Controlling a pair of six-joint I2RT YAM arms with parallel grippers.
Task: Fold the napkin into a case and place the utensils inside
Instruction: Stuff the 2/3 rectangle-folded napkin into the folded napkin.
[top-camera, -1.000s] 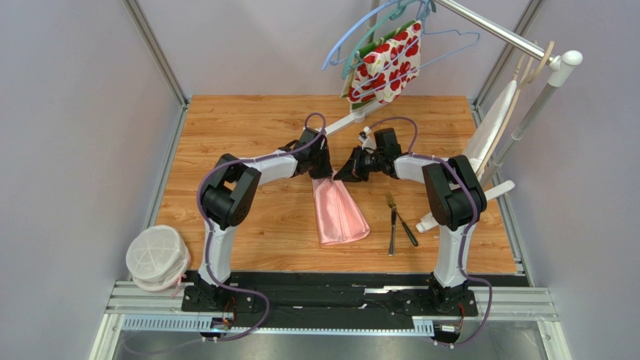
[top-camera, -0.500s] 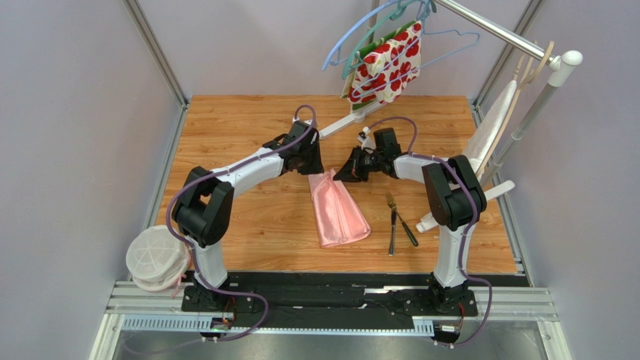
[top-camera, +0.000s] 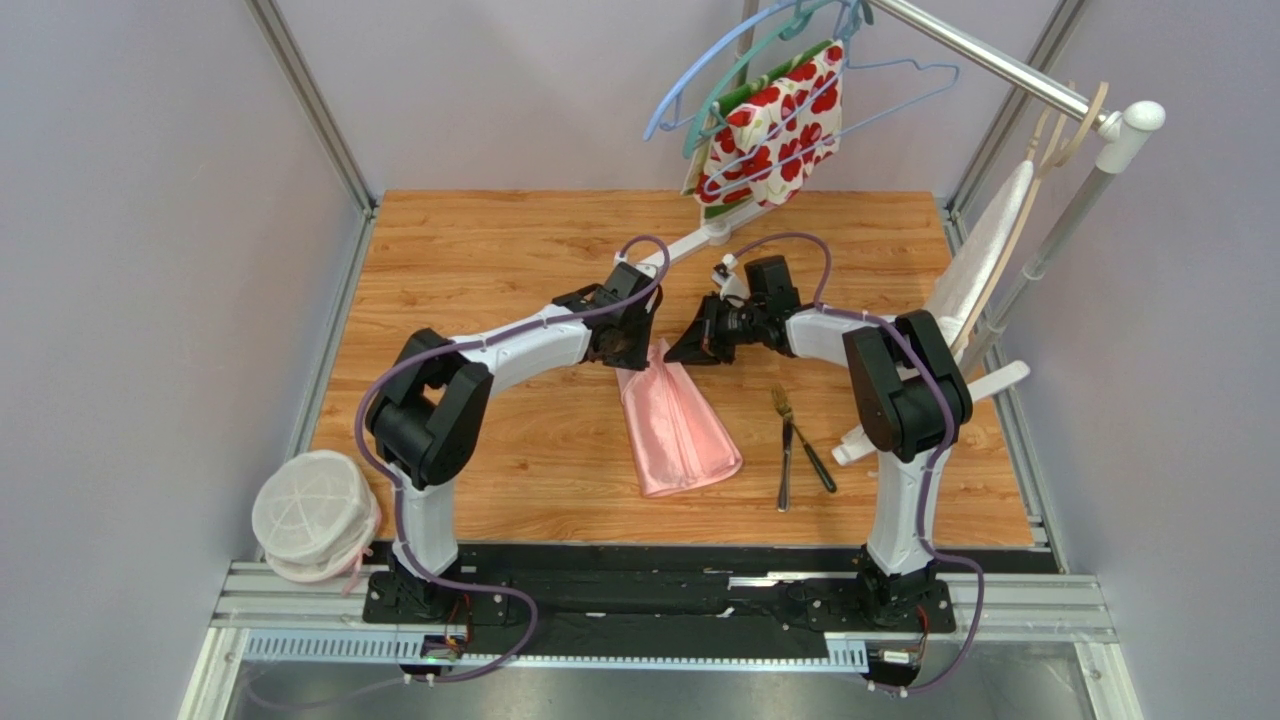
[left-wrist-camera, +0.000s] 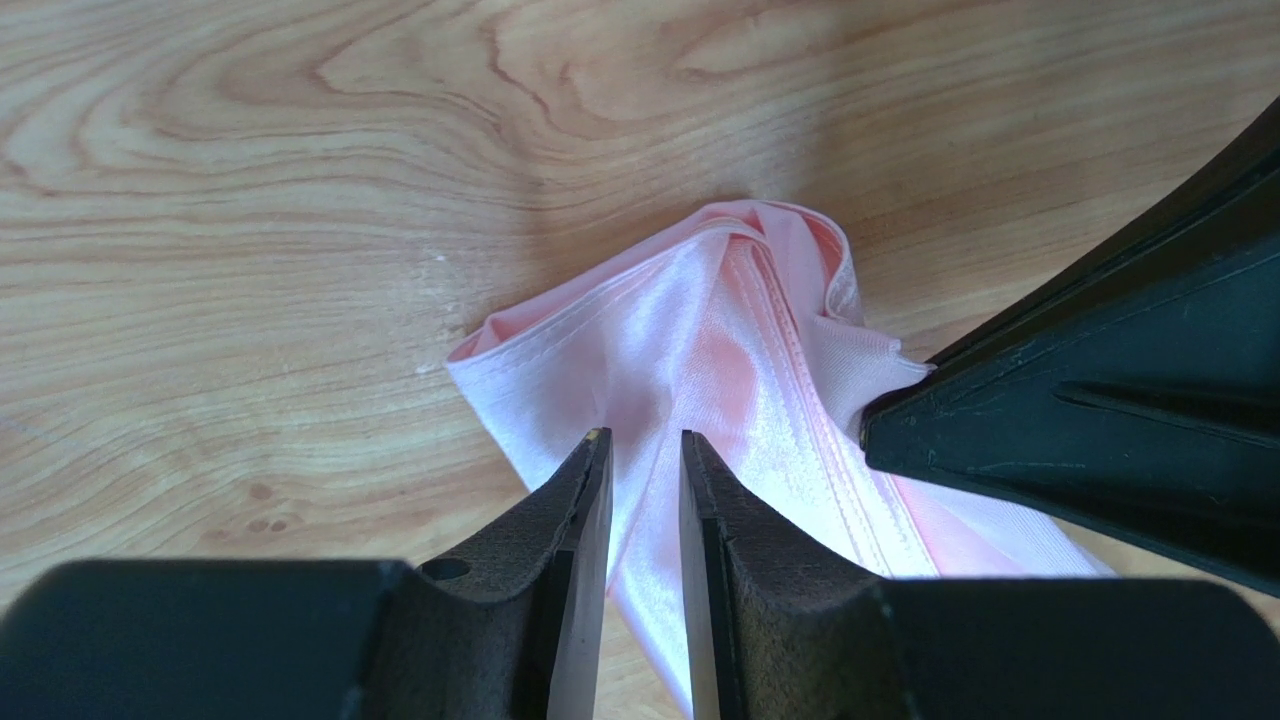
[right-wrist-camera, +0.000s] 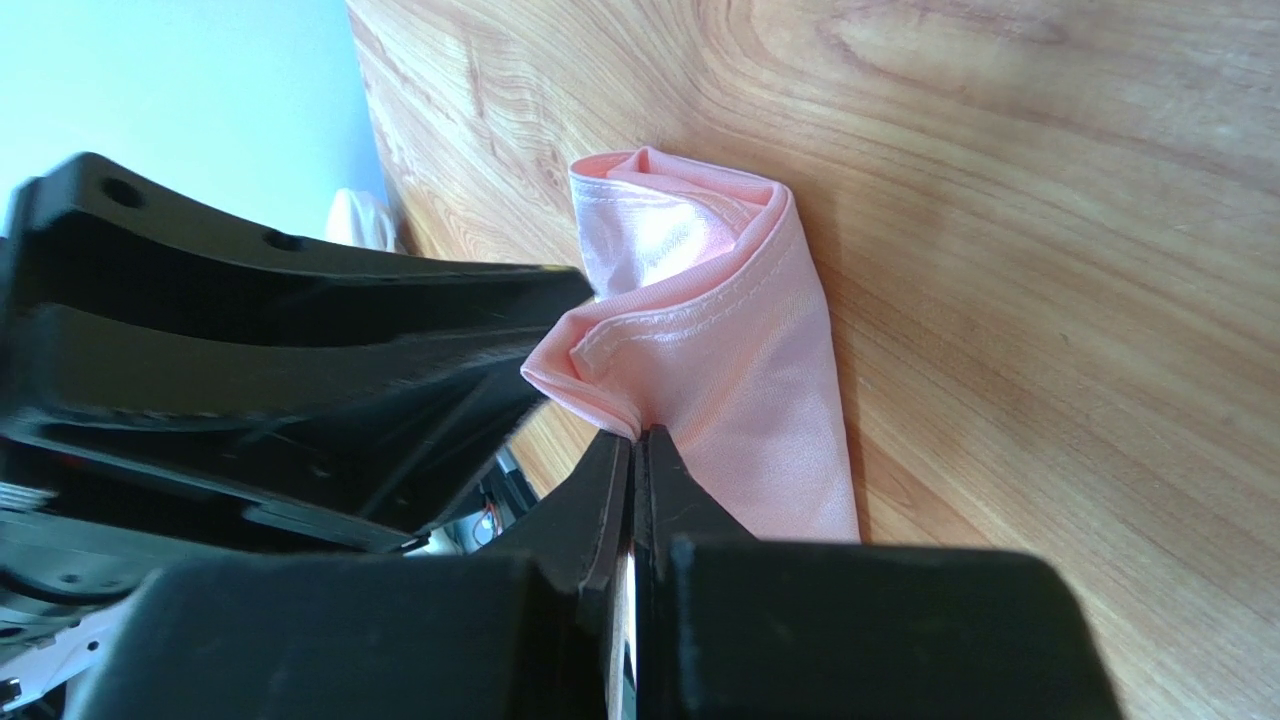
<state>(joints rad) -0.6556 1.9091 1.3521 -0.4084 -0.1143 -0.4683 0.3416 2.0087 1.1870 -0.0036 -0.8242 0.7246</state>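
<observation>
Top view: the napkin (top-camera: 676, 428) lies folded on the table (top-camera: 496, 255) between the arms. The utensils (top-camera: 793, 443) lie outside it, just to its right.

Left wrist: the left gripper (left-wrist-camera: 643, 443) is narrowly parted over the cloth; any hold is indeterminate.

Right wrist: the right gripper (right-wrist-camera: 634, 438) is closed, pinching the napkin's folded edge.

At 6 o'clock the left claw (left-wrist-camera: 643, 450) stands slightly parted over the bunched pink napkin (left-wrist-camera: 706, 323). The right claw (left-wrist-camera: 902, 428) touches it at 4 o'clock.
</observation>
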